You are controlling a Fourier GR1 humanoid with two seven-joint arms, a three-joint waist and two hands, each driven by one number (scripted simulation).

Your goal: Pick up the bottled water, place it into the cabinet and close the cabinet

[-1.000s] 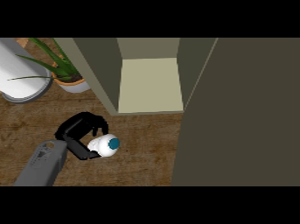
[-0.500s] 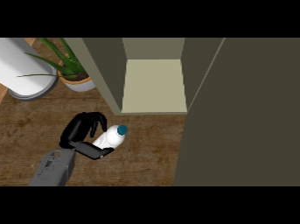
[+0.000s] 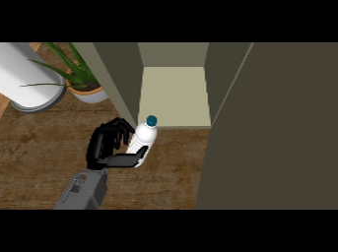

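Currently you have the white plastic bottled water with teal cap (image 3: 144, 140) gripped in the black left hand (image 3: 110, 147), fingers curled round it, just before the open olive cabinet (image 3: 173, 96). Placing, closing remain.

Your light is dim and even, no single source showing. Brightest spots: the white cylinder (image 3: 22, 74) at upper left and the pale cabinet floor (image 3: 175, 96) at upper centre. The open cabinet door (image 3: 281, 133) fills the right in flat dark olive. The wooden surface (image 3: 33, 162) reads muddy brown, soft shadow under the plant pot (image 3: 87, 92). No glare. Edges stay straight.
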